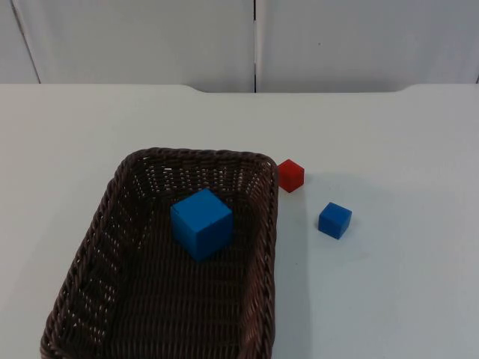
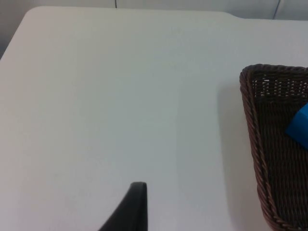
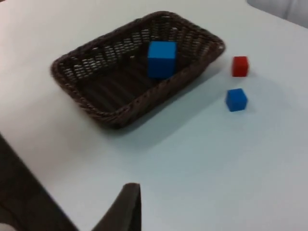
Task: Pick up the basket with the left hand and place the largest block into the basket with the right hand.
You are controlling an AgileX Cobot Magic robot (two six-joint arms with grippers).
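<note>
1 basket point(image 1: 112, 224), 2 blue blocks point(image 1: 200, 223), 1 red block point(image 1: 291, 175)

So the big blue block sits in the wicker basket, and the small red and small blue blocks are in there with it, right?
Not quite. The big blue block is in the wicker basket, but the top view shows the small red block and small blue block on the table beside it.

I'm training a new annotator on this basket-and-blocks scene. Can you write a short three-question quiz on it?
1. True or false: the large blue block lies inside the basket.
2. Which block is nearer the basket's rim: A) red block B) small blue block?
3. How many blocks stand on the table outside the basket?

Key: 1 true; 2 A; 3 two.
</note>
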